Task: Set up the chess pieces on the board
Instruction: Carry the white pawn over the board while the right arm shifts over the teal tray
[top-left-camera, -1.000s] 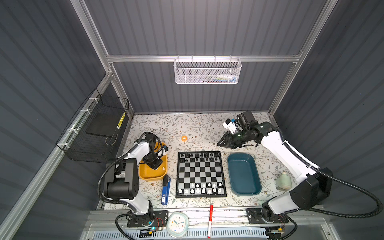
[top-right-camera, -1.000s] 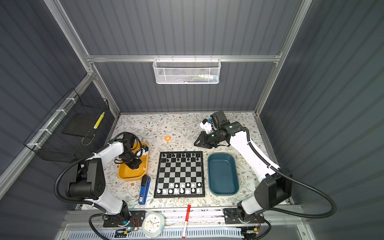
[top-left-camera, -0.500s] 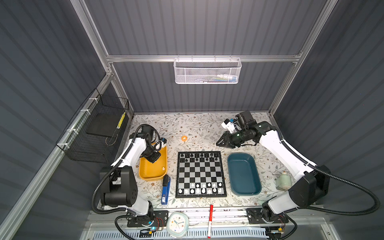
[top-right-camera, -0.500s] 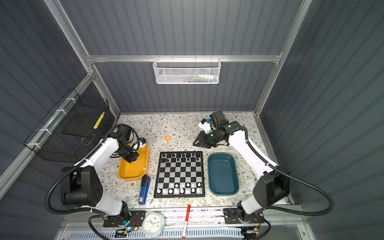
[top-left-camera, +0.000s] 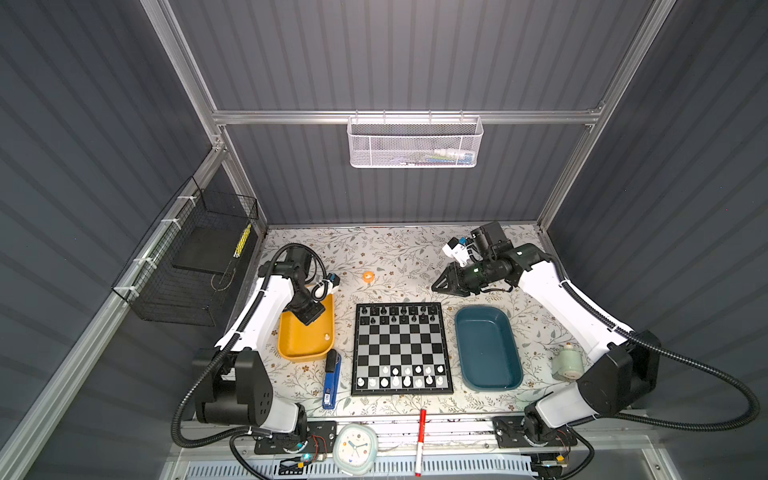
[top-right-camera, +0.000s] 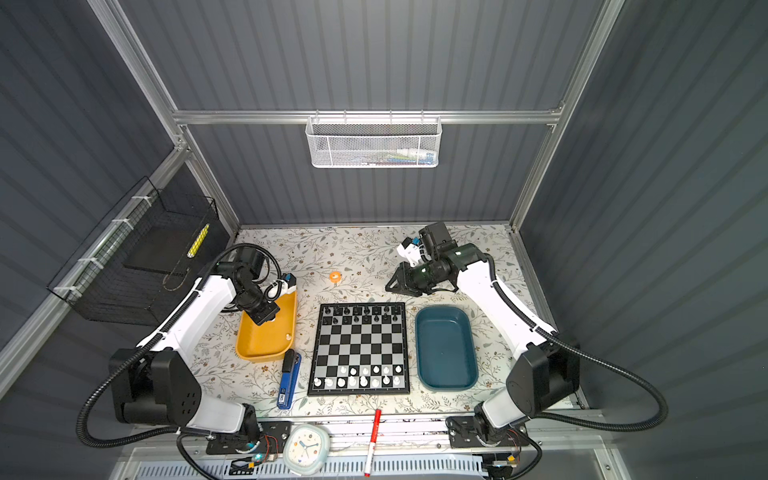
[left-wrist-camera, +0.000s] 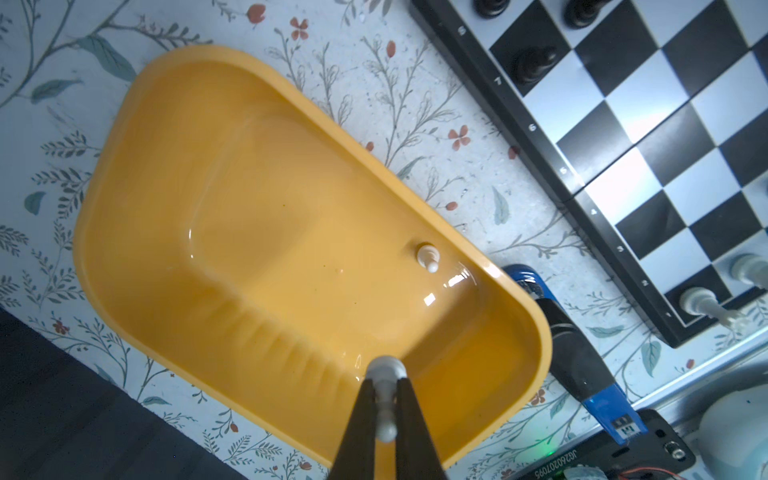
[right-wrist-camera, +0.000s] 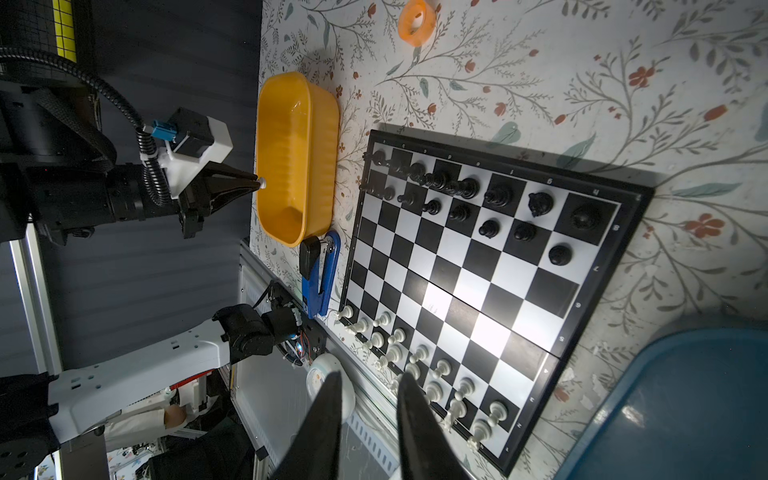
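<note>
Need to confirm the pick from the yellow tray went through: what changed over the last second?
The left arm swung its elbow away from the back wall; the left tool, shut on a white piece throughout, now holds it over the yellow tray. Nothing newly gripped or released. The right tool stays open and empty, almost in place. The board, its pieces and the white pawn lying in the tray are unchanged.

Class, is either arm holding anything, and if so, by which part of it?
The left gripper holds a white pawn by its narrow stem, between its fingers, base pointing outward. The right gripper holds nothing.
</note>
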